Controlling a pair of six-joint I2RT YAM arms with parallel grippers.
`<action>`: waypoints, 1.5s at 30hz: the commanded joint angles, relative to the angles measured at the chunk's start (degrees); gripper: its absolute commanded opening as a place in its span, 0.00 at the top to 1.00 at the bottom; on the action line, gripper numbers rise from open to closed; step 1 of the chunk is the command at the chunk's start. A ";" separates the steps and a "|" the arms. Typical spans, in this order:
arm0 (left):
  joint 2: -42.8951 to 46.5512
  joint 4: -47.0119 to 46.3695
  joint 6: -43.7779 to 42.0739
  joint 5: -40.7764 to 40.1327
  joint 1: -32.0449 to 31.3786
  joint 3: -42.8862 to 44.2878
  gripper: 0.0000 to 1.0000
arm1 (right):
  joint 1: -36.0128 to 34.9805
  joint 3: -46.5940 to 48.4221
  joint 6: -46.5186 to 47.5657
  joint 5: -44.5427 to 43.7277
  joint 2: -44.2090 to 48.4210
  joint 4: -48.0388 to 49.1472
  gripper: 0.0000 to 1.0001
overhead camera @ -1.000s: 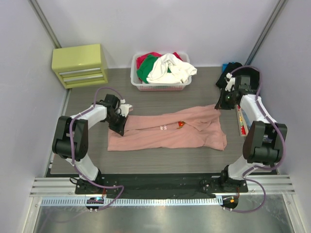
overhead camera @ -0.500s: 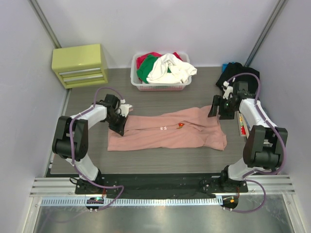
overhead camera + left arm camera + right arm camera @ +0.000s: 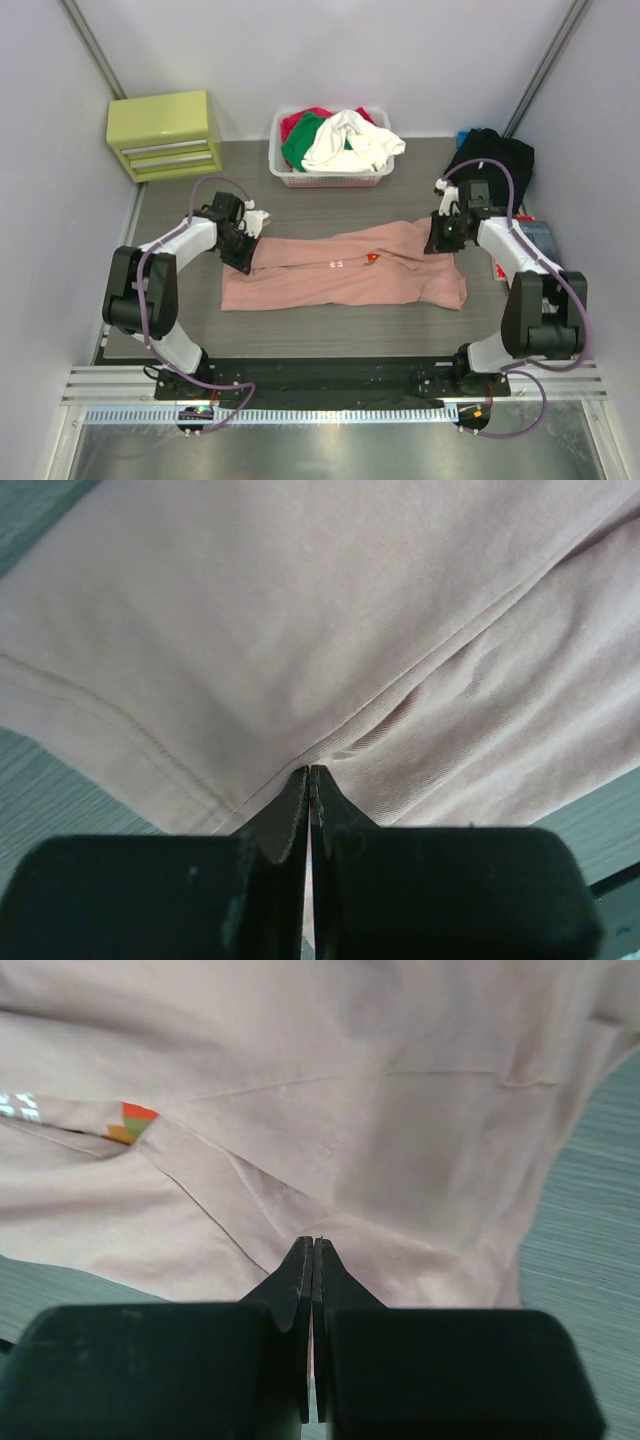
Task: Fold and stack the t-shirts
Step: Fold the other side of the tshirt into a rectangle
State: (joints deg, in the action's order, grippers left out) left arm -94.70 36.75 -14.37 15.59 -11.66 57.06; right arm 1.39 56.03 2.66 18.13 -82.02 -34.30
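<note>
The salmon-pink t-shirt lies folded lengthwise on the bench, in front of the laundry basket. The right tool has swung in and hangs shut above its end right of the basket. The left tool stays pinched on the opposite end — likely ready for the next fold.

The salmon-pink soft cloth t-shirt lies flat on the bench as a long band running left to right. It is folded lengthwise, with overlapping layers and slanting creases. A small orange-red print and tiny white marks show near its middle. The black cloth t-shirt sits crumpled at the bench's far right corner, apart from the pink one.
</note>
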 commanded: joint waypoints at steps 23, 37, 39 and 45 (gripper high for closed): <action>5.91 -4.15 -0.48 -4.70 0.59 -1.86 1.00 | -1.39 2.06 1.03 2.52 -10.45 1.97 0.99; 9.89 -8.36 1.36 -11.95 0.76 -1.86 1.00 | -1.39 7.07 4.02 -5.55 -1.30 -0.76 0.99; 7.17 -8.89 2.94 -18.72 1.02 -0.64 1.00 | 0.53 8.48 3.15 -6.80 -2.79 -1.11 0.99; 4.44 -4.34 6.10 -11.40 15.23 2.86 1.00 | 10.91 8.83 2.53 2.78 -7.88 -4.97 0.99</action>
State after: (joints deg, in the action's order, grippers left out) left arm -88.58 30.46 -11.60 1.34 -6.57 55.27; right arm 7.14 63.35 5.02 17.43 -86.65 -36.07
